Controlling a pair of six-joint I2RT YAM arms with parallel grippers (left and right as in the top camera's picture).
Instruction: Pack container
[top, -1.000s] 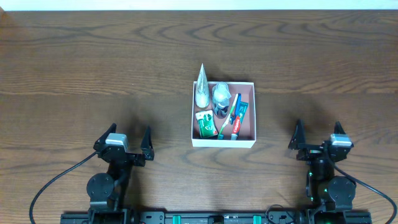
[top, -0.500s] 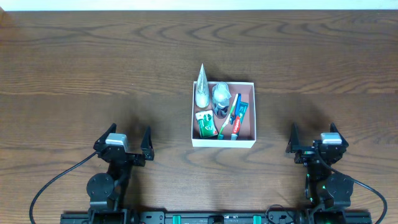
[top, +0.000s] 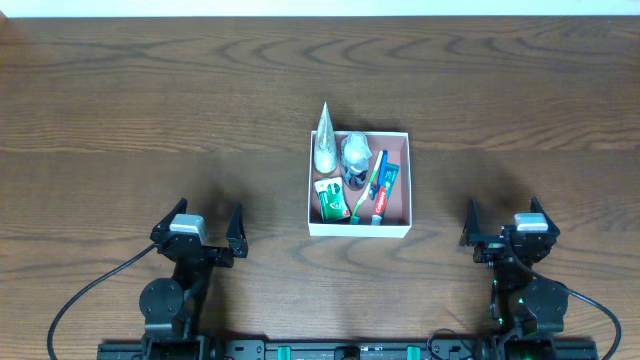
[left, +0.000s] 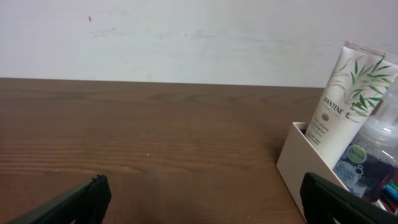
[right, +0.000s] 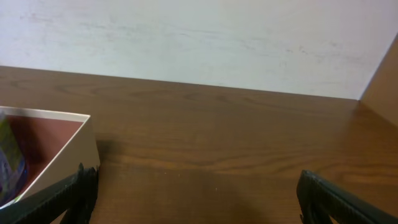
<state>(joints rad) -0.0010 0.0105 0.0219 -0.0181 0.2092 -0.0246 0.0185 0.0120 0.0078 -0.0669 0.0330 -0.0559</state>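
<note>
Bearing the container (top: 358, 230), dark wood-grain table (top: 150, 100) meets white wall (left: 186, 37).

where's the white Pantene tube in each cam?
Overhead: white leaf-printed Pantene tube, centre, poking over the far-left corner of the square white-walled, pink-floored box.
Left wrist: right side, tilted, rising out of the box.
Right wrist: not identifiable; only blurred contents at the left edge.
Shared landmark: the box's white wall.

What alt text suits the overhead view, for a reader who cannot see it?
A white-walled square container of toiletries sits on a dark wooden table. Nearer the robot, the left fingers and right fingers stand open and empty.
</note>
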